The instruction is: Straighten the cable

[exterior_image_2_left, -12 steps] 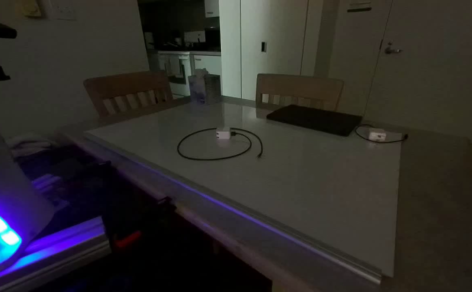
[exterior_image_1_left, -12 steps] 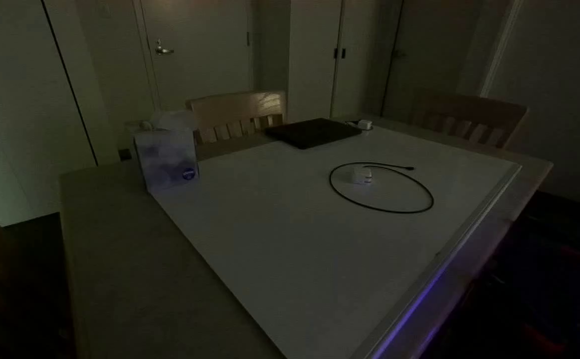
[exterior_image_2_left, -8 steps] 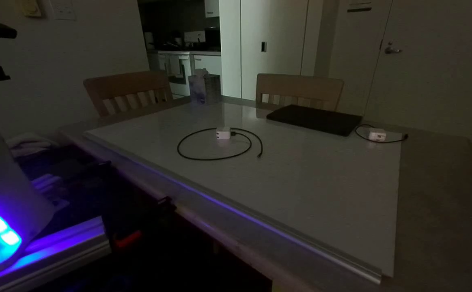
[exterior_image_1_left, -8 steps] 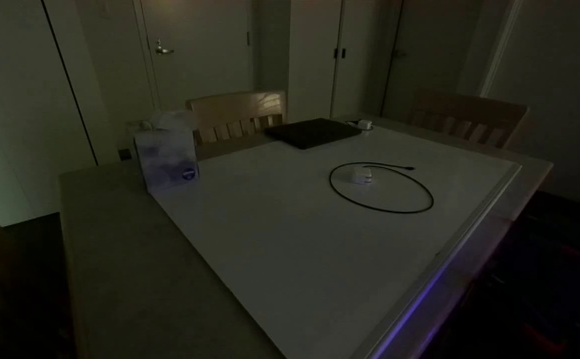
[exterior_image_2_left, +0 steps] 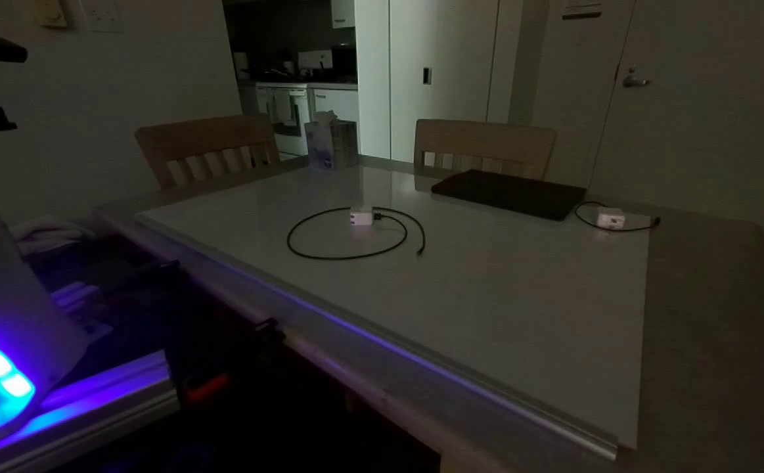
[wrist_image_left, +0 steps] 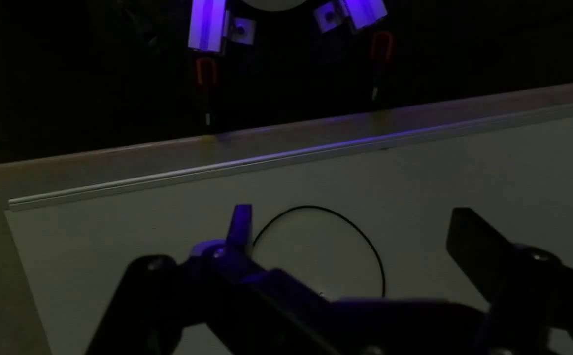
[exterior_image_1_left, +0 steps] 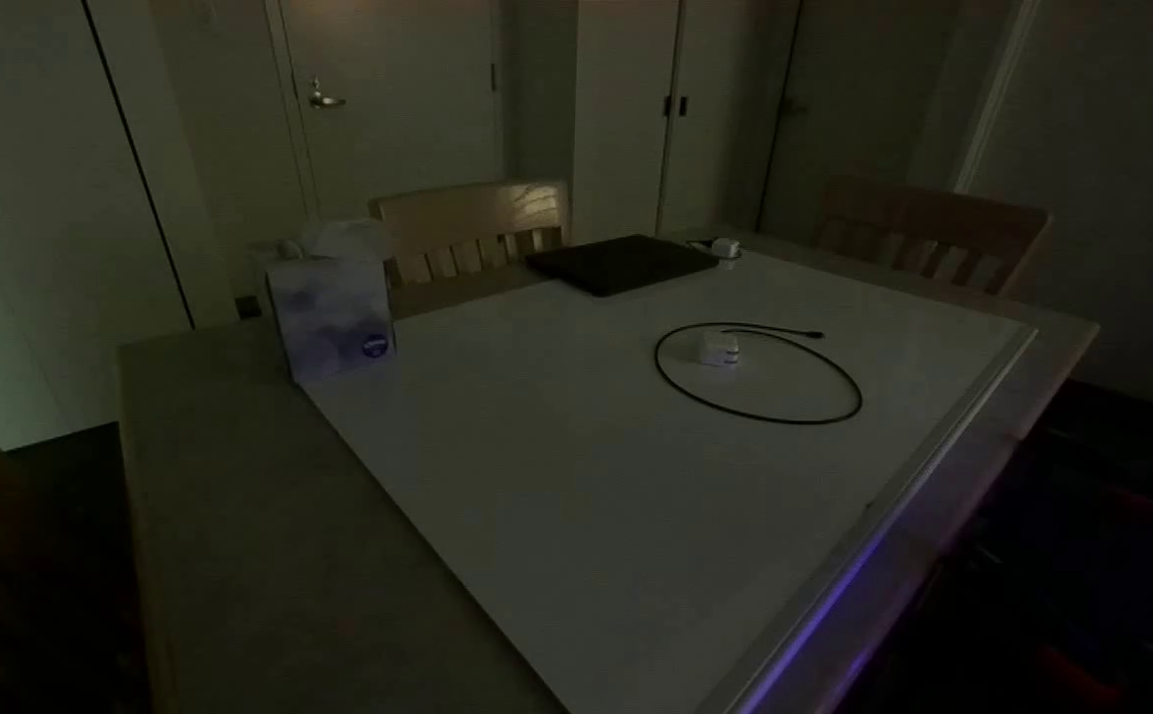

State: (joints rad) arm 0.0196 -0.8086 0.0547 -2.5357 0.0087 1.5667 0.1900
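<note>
Dim whiteboard: black charging cable lying looped, straightening apparently all undone; my gripper spread wide, empty.

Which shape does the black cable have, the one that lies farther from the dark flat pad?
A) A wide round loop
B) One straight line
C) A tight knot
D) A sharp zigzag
A, because in both exterior views the black cable bends round in a wide loop on the white board, and its part visible in the wrist view is a curved arc.
</note>
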